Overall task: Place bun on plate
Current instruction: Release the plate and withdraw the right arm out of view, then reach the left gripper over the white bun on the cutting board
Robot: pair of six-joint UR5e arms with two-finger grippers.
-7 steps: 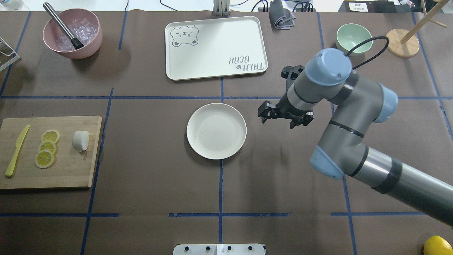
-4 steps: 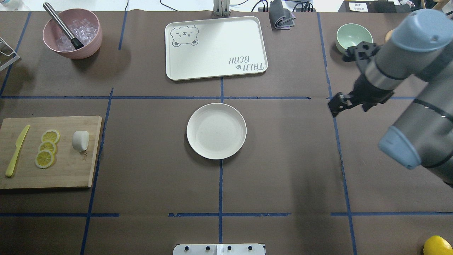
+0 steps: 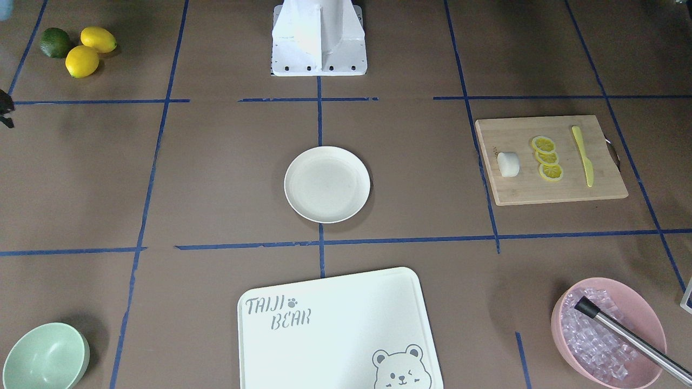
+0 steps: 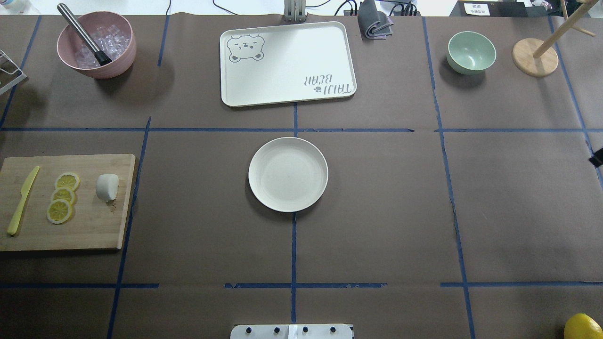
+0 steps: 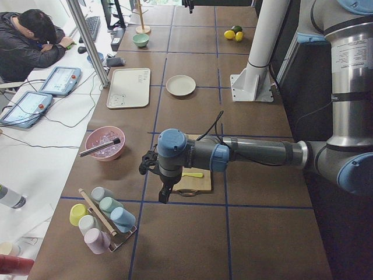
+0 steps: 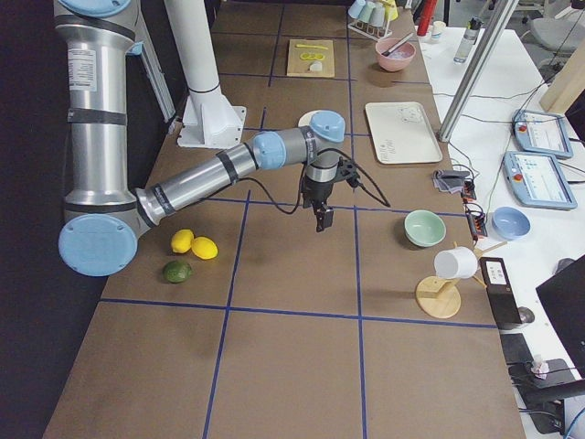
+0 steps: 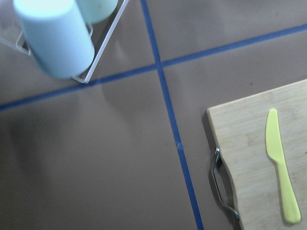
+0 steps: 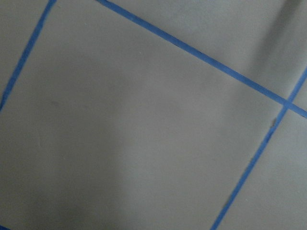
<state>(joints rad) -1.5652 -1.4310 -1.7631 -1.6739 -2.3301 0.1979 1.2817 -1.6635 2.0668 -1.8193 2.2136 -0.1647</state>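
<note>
Swinging the right fingers (image 6: 322, 219) away from the plate (image 4: 288, 174), out past 3 o'clock. They are wide open; cannot tell if wide or narrow for the left fingers (image 5: 164, 195), hanging by the board (image 4: 94, 226). Leaving the bun (image 4: 107, 187) there, at the plate's 9 o'clock. Probably a left-side job now.

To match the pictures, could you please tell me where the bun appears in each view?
Front-facing: bun, right side, on the cutting board's left end.
Overhead: bun, left side, board's right end.
Exterior left: hidden behind the near arm.
Exterior right: bun, top centre, far off.
Left wrist: not in it.
Right wrist: not in it.
Landmark: the cutting board.
</note>
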